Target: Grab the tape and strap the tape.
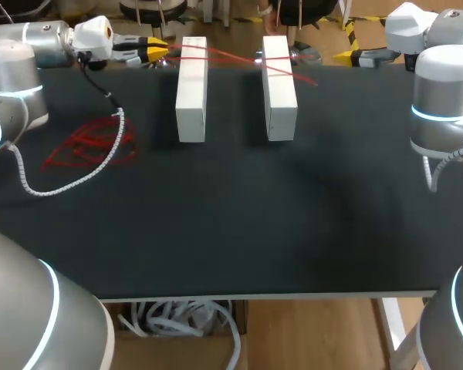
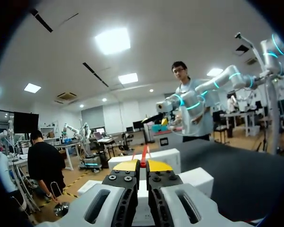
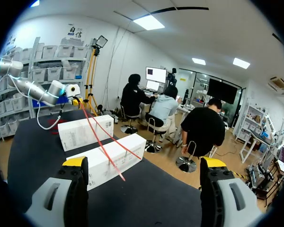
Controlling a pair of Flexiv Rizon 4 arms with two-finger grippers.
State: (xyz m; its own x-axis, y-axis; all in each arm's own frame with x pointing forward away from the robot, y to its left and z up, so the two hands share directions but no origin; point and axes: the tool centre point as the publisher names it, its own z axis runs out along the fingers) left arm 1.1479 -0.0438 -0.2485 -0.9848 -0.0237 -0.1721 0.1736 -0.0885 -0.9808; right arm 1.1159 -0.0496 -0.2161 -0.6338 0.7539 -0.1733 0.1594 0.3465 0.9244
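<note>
I'm pinching light, limp tape point(image 1: 239, 58) in left claw point(image 1: 157, 51); right claw point(image 3: 144, 163) gaping empty; free end looking best for grabbing.

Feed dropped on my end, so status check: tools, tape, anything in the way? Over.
Left tool shut on red tape, strand stretched over both white boxes. Right tool open, holding nothing. Loose tape heap lies clear of the boxes.

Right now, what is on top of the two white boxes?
Strands of red tape cross the tops of the left box and right box, held in the left gripper. Anything beneath the boxes is hidden.
</note>
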